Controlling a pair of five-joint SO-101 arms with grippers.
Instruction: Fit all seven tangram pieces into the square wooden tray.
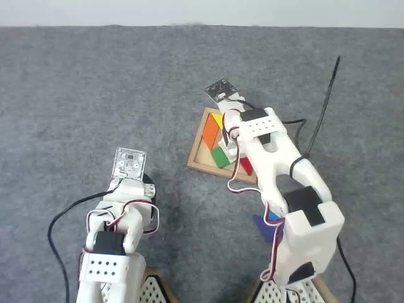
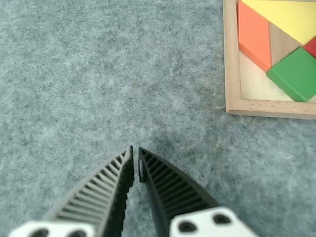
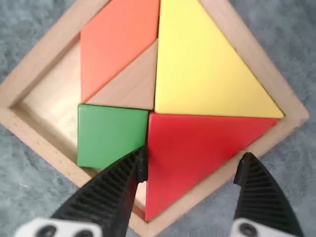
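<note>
The square wooden tray (image 1: pixel 197 140) lies on the grey carpet right of centre. It holds an orange parallelogram (image 3: pixel 118 44), a yellow triangle (image 3: pixel 202 69), a green square (image 3: pixel 111 136), a red triangle (image 3: pixel 197 148) and a small tan triangle (image 3: pixel 131 89). My right gripper (image 3: pixel 192 165) hangs open over the red triangle, one finger (image 3: pixel 133 173) at the green-red seam, the other outside the rim. My left gripper (image 2: pixel 134 150) is shut and empty above bare carpet, left of the tray's corner (image 2: pixel 232 106). A blue piece (image 1: pixel 266 228) lies partly hidden beside the right arm.
The right arm (image 1: pixel 262 126) covers the tray's right half in the high view. The left arm (image 1: pixel 123 202) stands at the lower left. A black cable (image 1: pixel 328 101) trails behind the right arm. A strip of tray floor (image 3: pixel 47 113) lies bare along one rim.
</note>
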